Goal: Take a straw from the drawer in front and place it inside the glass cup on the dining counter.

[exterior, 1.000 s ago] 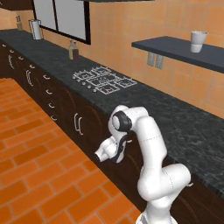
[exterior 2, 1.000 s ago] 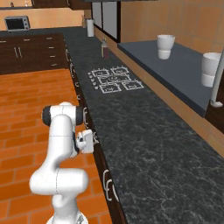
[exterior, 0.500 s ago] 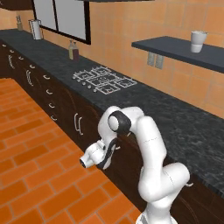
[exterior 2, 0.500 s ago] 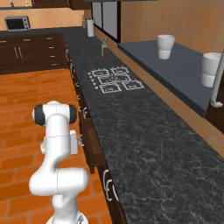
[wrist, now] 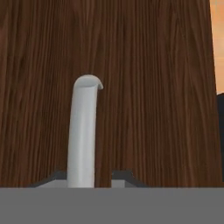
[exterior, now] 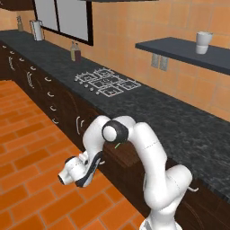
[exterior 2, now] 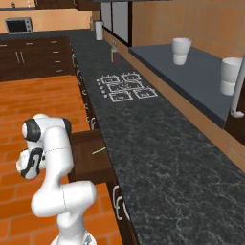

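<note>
Hand view sits closest of all, looking straight at the dark wood front of the drawer (wrist: pixel 144 87), where the curved silver handle (wrist: pixel 83 131) runs up from between the two small dark fingertips (wrist: pixel 122 175) of the claw (wrist: pixel 89 177); the tips stand one on each side of the handle, but whether they pinch it or merely flank it I cannot tell. From the left base view the claw (exterior: pixel 92 167) hangs low over the orange brick floor (exterior: pixel 27 148) at the end of the bent white arm (exterior: pixel 148 152), just in front of the pulled-out drawer (exterior: pixel 126 157). Inside that box lies the straw (exterior: pixel 117 145), a thin light-green stick, partly hidden behind the arm's elbow. The right base view shows the drawer (exterior 2: pixel 88 158) open beneath the near edge of the black speckled tabletop (exterior 2: pixel 158 158), with the straw (exterior 2: pixel 99 151) lying slanted on its floor toward the right side. Farther along the tabletop is the white-outlined hob (exterior 2: pixel 125 87), and beyond it two small bottles (exterior 2: pixel 115 51) stand near the wall. On the grey shelf (exterior 2: pixel 201 72) to the right stand two white cups (exterior 2: pixel 181 50).
</note>
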